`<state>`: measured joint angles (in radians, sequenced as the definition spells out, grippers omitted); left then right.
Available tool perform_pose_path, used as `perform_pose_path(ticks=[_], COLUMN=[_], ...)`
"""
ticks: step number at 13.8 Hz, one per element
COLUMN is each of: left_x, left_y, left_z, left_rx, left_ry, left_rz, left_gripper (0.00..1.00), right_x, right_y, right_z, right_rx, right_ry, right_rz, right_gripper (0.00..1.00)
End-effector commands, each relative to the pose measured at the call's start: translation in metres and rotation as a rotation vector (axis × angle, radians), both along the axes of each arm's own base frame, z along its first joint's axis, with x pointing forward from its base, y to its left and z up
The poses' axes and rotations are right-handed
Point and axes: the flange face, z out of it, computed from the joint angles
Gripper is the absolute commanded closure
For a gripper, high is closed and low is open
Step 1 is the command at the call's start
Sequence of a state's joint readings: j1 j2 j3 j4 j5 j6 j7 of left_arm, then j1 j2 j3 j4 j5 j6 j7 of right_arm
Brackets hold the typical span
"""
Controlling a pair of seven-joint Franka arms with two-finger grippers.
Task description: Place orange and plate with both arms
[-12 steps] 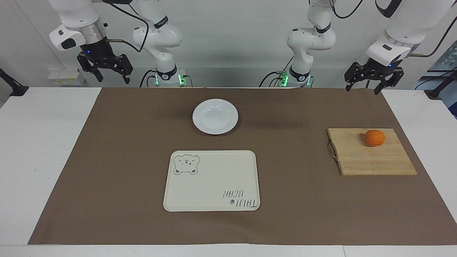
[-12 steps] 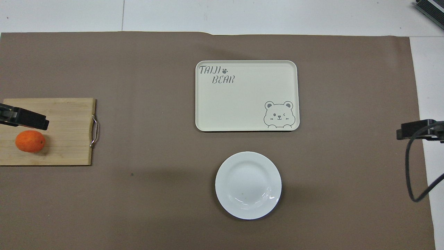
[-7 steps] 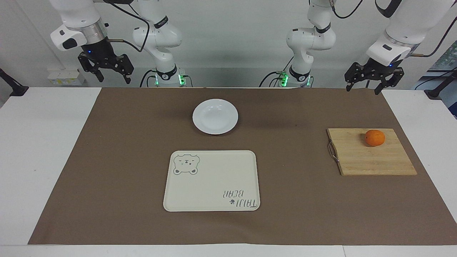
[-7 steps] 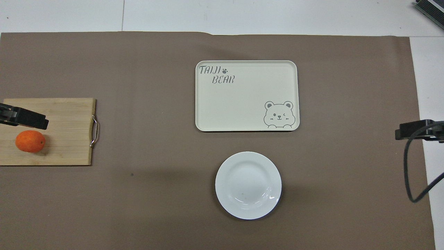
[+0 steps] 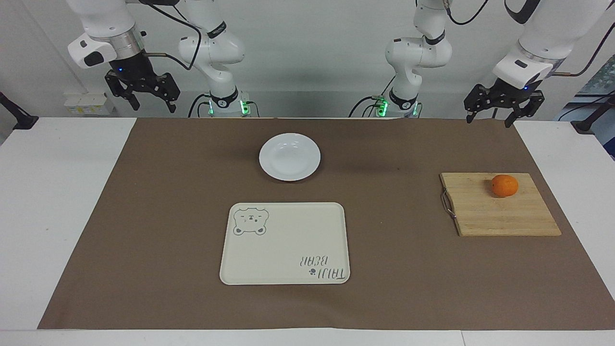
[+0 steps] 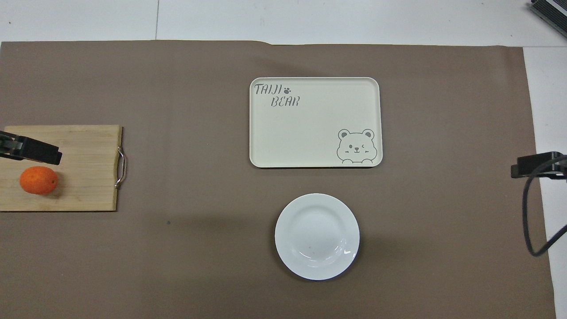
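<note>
While both arms wait up high, the big cream rectangular tray with a bear drawing (image 5: 285,243) lies bare. Nearer the robots sits the round shiny white plate (image 5: 289,156). It is smooth, so it could slip.

Toward the left arm's end, the small round orange (image 5: 504,185) rests on the wooden cutting board (image 5: 499,204) and could roll if bumped.

The left gripper (image 5: 490,116) and right gripper (image 5: 151,101) hang spread wide, holding nothing.

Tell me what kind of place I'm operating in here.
Most likely a robotics lab test bench, not a kitchen: a white table under a brown paper mat, two arm bases bolted at its edge, cables on a bare wall, and staged props such as the bear tray.
</note>
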<state>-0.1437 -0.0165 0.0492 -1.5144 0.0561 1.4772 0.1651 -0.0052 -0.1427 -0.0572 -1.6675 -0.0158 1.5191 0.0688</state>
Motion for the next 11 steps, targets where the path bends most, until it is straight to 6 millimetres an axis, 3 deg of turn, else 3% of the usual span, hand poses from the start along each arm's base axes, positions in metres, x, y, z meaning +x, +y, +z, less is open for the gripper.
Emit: perform_pose_path(ticks=[1,5,11], left_x=[-0.005,-0.006,-0.003], left_y=[-0.011,-0.012,-0.002], left_z=[0.007,0.006,0.004], left_rx=[0.045,0.030,-0.067], left_ry=[-0.037,-0.036,-0.039], left_rz=[-0.024,-0.020,0.002], left_gripper=[0.00,0.00,0.00], right_x=[-0.004,-0.005,-0.005], right_y=[-0.003,-0.018,-0.016], right_z=[0.000,-0.001,-0.002], right_rx=[0.007,0.009,0.012], right_ry=[0.000,0.002,0.006], right_rz=[-0.016,-0.043,-0.037], right_gripper=[0.00,0.00,0.00])
